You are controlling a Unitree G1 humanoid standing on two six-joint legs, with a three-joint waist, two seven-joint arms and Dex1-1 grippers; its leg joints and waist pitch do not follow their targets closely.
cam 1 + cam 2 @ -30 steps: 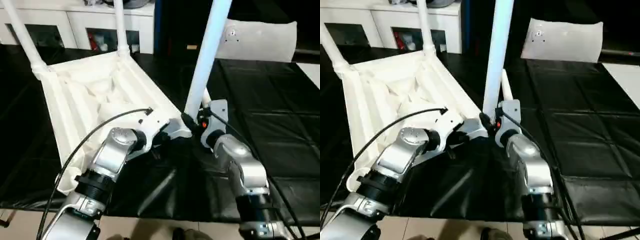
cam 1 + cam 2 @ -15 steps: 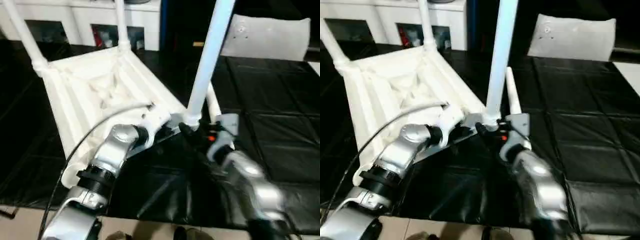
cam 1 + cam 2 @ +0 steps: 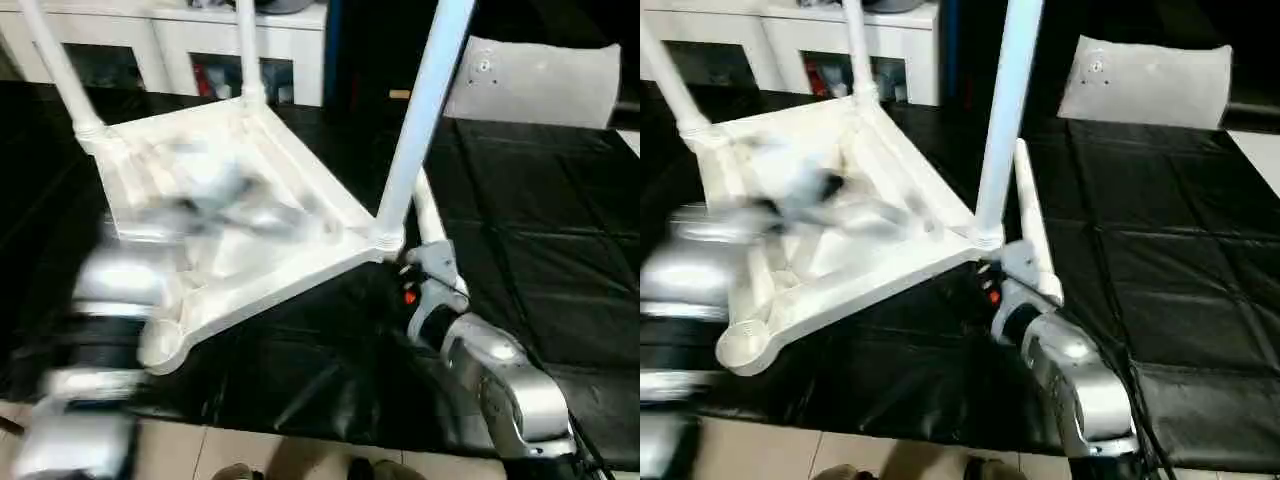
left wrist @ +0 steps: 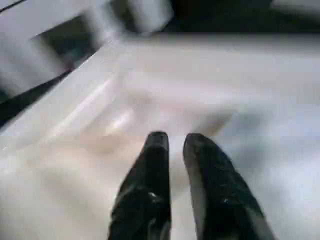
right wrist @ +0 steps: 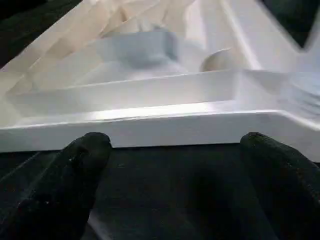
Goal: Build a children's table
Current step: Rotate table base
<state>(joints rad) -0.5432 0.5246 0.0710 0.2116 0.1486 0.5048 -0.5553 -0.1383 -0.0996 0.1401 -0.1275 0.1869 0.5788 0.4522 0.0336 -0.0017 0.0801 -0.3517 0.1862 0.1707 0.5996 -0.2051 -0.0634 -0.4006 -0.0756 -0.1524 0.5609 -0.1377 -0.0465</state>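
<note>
Black matting (image 3: 540, 250) bears the upturned children's table (image 3: 250, 215); no writing is legible. Right gripper (image 5: 175, 165) gapes empty beside its edge; left gripper (image 4: 175, 150) nearly pinched, empty.

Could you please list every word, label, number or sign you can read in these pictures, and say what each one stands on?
No text can be read in these pictures.
The flat white panel at the far side of the black mat carries small marks near its corner, too small to read.
The upturned table top and its legs are plain white, without lettering.
The right gripper has a small red spot near it in the head view, a light or mark, not a readable sign.
</note>
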